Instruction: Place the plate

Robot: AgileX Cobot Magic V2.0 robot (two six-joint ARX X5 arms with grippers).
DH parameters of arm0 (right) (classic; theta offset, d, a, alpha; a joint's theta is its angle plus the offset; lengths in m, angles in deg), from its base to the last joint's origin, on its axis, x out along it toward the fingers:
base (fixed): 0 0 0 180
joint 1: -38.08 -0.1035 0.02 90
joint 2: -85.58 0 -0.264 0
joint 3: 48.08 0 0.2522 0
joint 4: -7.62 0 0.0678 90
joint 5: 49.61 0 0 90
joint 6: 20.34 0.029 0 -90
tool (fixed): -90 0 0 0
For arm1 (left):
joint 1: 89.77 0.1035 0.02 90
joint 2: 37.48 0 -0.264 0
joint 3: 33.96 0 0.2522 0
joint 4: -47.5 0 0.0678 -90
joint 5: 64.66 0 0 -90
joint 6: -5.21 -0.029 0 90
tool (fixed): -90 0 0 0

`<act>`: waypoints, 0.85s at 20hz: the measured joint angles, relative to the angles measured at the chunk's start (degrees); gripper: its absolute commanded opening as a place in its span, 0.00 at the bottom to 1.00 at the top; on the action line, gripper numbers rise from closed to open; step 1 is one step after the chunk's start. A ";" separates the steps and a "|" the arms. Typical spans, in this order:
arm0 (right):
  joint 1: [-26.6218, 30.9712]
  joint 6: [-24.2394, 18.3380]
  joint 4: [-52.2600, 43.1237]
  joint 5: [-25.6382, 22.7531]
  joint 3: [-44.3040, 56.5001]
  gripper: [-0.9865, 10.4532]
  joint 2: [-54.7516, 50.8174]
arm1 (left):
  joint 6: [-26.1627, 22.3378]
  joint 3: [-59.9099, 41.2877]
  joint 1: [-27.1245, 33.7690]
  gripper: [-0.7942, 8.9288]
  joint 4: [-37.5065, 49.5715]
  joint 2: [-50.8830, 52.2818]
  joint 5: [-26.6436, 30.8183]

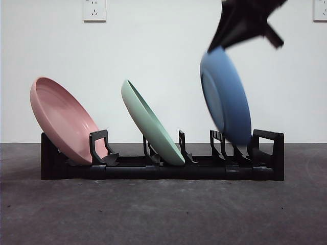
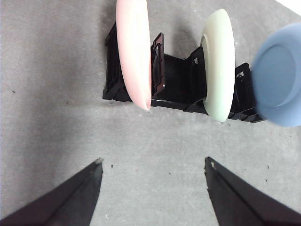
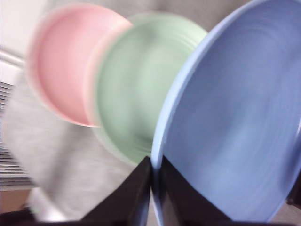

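1. Blue plate [image 1: 226, 97] is held on edge over the right end of the black dish rack [image 1: 162, 166], long axis near vertical, top rim tipped a bit left, lower rim down among the rack's right-hand dividers; blurred there, so can't tell if it touches the rack
2. In front view its underside w/ foot ring faces left, toward the green plate [image 1: 152, 124]; bowl side faces right
3. Right gripper [image 3: 153, 176] comes in from upper right in front view, dark & blurred; its 2 black jaws are clamped on the blue plate's top rim, one each side of the edge, per right wrist view
4. Green plate stands in a middle slot, leaning w/ top rim to the left, well apart from the blue one
5. Pink plate [image 1: 64, 118] sits in the left-end slot, same lean, top rim left
6. Left gripper [image 2: 153, 165] hangs above bare grey table [image 2: 56, 84] on the near side of the rack, jaws spread wide, holding nothing; not seen in front view
7. Rack runs left-right across the table; white wall [image 1: 163, 51] behind w/ a socket [image 1: 94, 9] at upper left
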 measured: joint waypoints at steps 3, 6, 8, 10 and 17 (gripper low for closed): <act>0.02 -0.48 3.63 3.72 -5.66 0.09 -3.61 | 0.00 0.00 0.00 0.44 0.02 0.00 0.00; -0.42 -3.06 5.53 5.55 -6.40 0.09 -7.34 | 0.00 0.00 0.00 0.44 0.20 0.00 0.00; -1.57 -4.90 7.61 5.46 -5.68 0.09 -9.88 | 0.00 0.00 0.00 0.44 0.20 0.00 0.00; -2.95 -6.10 6.40 4.85 -2.21 0.09 -14.67 | -0.02 0.00 0.00 0.44 0.20 0.00 0.00; -10.21 -8.31 -1.97 -5.03 21.79 0.09 -35.82 | -0.02 0.00 0.00 0.44 0.20 0.00 0.00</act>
